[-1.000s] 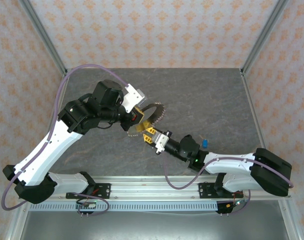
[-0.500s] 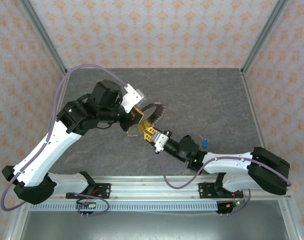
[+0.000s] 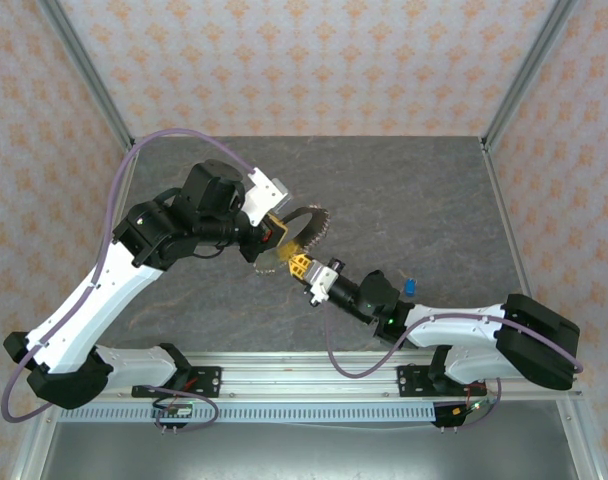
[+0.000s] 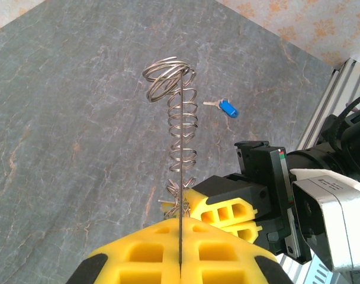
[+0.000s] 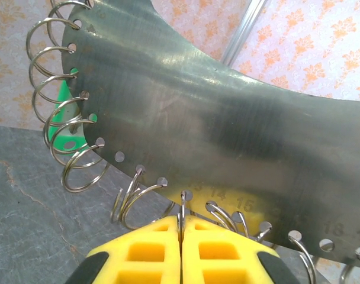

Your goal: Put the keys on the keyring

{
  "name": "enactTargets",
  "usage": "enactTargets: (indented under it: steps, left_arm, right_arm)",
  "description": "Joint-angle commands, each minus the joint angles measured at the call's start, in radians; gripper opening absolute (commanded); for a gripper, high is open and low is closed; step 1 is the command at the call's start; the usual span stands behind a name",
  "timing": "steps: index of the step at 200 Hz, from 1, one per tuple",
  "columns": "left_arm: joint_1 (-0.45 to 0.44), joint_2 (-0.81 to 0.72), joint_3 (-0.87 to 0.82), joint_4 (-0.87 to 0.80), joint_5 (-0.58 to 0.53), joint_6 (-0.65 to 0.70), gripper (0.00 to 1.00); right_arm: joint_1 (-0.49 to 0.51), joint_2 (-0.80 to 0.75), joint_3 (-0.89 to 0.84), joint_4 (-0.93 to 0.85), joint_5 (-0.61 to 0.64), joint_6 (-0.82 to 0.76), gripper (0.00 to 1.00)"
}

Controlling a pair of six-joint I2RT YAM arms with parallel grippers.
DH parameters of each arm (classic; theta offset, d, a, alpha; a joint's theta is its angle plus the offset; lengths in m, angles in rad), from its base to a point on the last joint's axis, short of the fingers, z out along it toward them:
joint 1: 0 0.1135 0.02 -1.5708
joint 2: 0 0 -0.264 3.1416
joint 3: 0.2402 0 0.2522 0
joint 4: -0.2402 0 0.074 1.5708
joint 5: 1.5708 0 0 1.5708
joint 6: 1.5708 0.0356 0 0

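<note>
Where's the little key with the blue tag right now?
In the top view, the blue-tagged key lies on the table, right of centre, beside the right arm.

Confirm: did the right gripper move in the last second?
Yes, the right gripper edged up-left, away from the blue key, toward the keyring.

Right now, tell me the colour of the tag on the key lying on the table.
The tag is blue; the left wrist view shows it best.
</note>
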Motion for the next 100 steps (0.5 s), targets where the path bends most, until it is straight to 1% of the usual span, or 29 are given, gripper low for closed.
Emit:
enactTargets:
  steps: [1, 17, 47, 76, 100]
  left_arm:
    - [0.007, -0.031, 0.021, 0.015, 0.005, -0.019, 0.0]
    - [0.007, -0.032, 0.013, 0.027, -0.006, -0.028, 0.0]
    - [0.007, -0.043, -0.021, 0.069, -0.078, -0.075, 0.0]
    - [0.007, -0.048, -0.07, 0.113, -0.092, -0.125, 0.0]
    - [0.007, -0.057, -0.114, 0.151, -0.126, -0.187, 0.0]
  right_arm:
    - [0.007, 0.002, 0.012, 0.03, 0.011, 0.006, 0.03]
    - [0.006, 0.001, 0.012, 0.025, 0.016, 0.013, 0.0]
    - [0.007, -0.017, 0.001, 0.049, 0.025, 0.05, 0.0]
    - [0.007, -0.039, 0.001, 0.05, 0.018, 0.091, 0.0]
    - [0.007, -0.047, -0.007, 0.073, 0.025, 0.123, 0.0]
